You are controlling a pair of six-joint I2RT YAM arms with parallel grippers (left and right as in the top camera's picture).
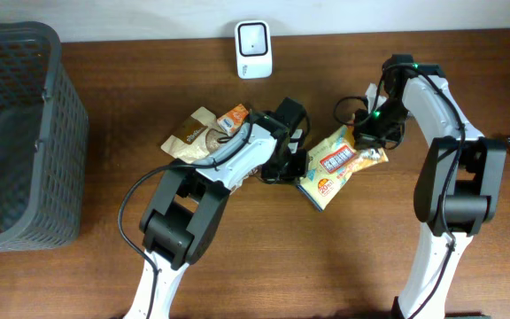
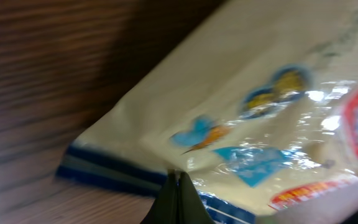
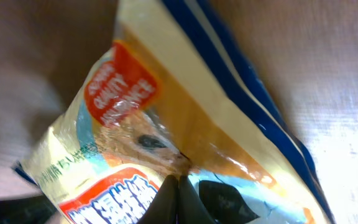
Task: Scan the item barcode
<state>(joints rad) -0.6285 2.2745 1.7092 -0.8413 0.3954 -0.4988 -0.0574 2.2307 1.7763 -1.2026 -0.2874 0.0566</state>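
Yellow crinkly plastic snack bag with blue-striped edge (image 3: 166, 118) fills both wrist views; overhead, it sits mid-counter between the arms. Right jaws clenched on bag's printed face, film creased at tips. Left jaws clenched at blue-striped edge; whether film is pinched, cannot tell. Small white boxy scanner (image 1: 253, 50) at back edge of brown wooden counter (image 1: 326, 266), apart from bag.

Closed jaws touch the blue-edged snack packet (image 2: 260, 118) on the wooden table (image 2: 36, 68).
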